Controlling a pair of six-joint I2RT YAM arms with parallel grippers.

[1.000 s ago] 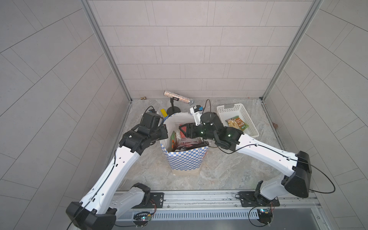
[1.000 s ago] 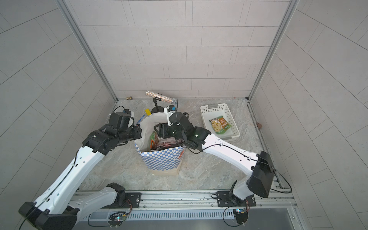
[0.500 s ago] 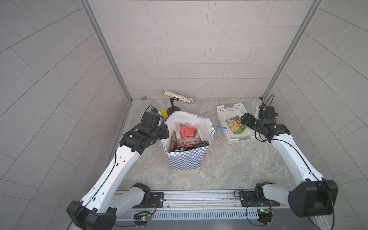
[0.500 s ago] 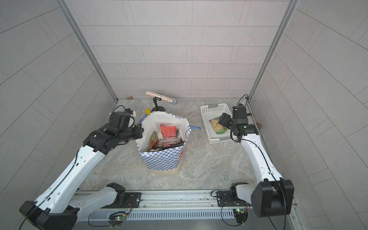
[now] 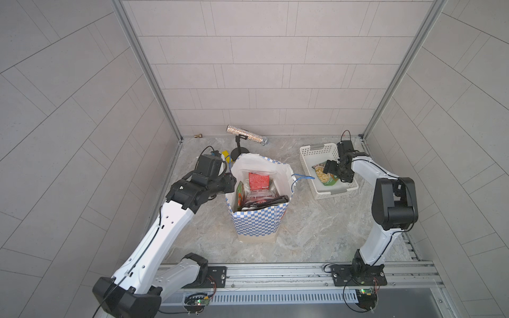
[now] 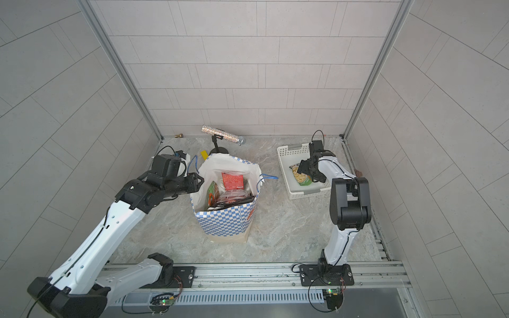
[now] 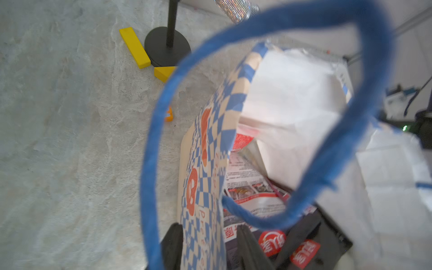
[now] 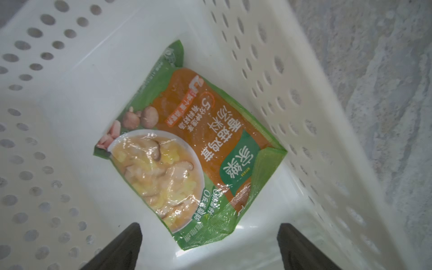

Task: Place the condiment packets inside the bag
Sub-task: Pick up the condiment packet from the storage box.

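Observation:
The blue-and-white checkered bag [image 5: 259, 223] [image 6: 225, 223] stands upright mid-table, mouth wide. Inside it lie condiment packets: a red one [image 5: 258, 180], a green one [image 5: 240, 194] and a dark one [image 5: 264, 202]. My left gripper [image 5: 232, 184] [image 7: 208, 231] is at the bag's left rim, jaws apart on either side of the paper wall [image 7: 205, 187]. One green packet [image 5: 325, 177] [image 8: 187, 149] with a soup photo lies flat in the white basket [image 5: 311, 150]. Just above it hovers my right gripper [image 5: 334, 172] [image 8: 209, 228], open and empty.
A glittery silver tube [image 5: 246, 135] sits on a black stand behind the bag. Yellow blocks [image 7: 134, 48] and a small orange piece [image 7: 168, 114] lie beside the stand. The bag's blue cord handle [image 7: 152, 140] loops right before the left wrist camera. The basket wall [image 8: 280, 70] stands close to the packet.
The right arm swung from over the bag to the basket and opened wide. The left jaws, shut on the bag rim before, have parted. A red packet now shows inside the bag.

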